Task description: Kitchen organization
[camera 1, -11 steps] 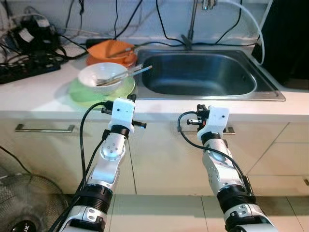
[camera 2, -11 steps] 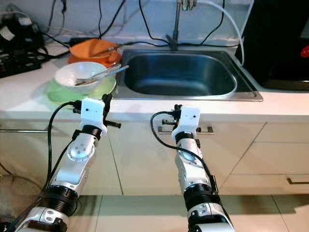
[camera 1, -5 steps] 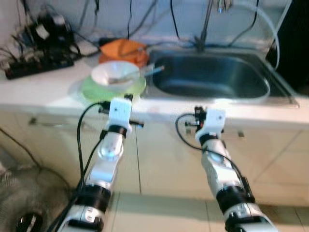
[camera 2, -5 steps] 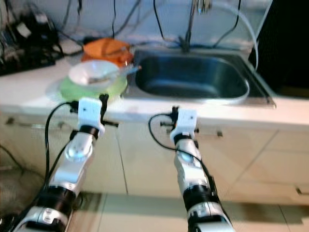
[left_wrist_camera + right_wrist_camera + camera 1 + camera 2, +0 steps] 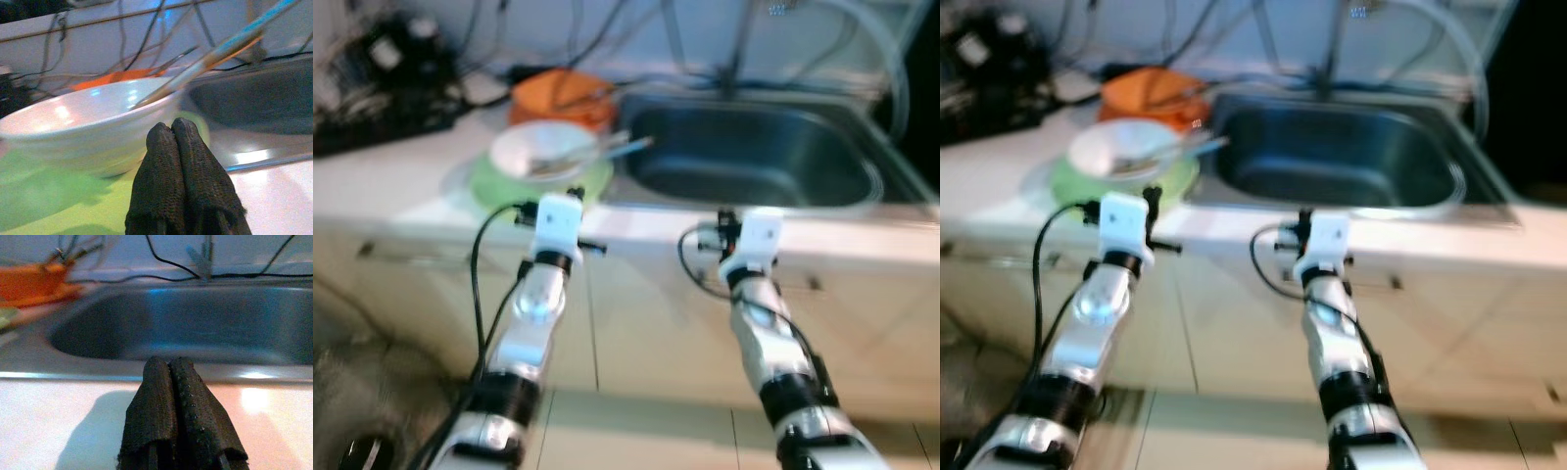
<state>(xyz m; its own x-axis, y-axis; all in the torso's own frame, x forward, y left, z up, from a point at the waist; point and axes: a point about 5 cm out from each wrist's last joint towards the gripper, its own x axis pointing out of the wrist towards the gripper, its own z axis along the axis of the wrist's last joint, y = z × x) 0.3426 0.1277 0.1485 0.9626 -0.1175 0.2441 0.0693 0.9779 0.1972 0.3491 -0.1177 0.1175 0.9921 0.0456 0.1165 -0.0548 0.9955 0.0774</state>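
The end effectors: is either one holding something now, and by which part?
Nothing is held. The left end effector and the right end effector are both shut on nothing.

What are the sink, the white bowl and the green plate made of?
The sink looks like stainless steel: grey, with a dull brushed shine. The white bowl seems to be glazed ceramic or smooth plastic, since lights reflect off its glossy side; the pictures cannot settle which. The green plate under the bowl looks like plastic, bright and evenly coloured, though that is a guess.
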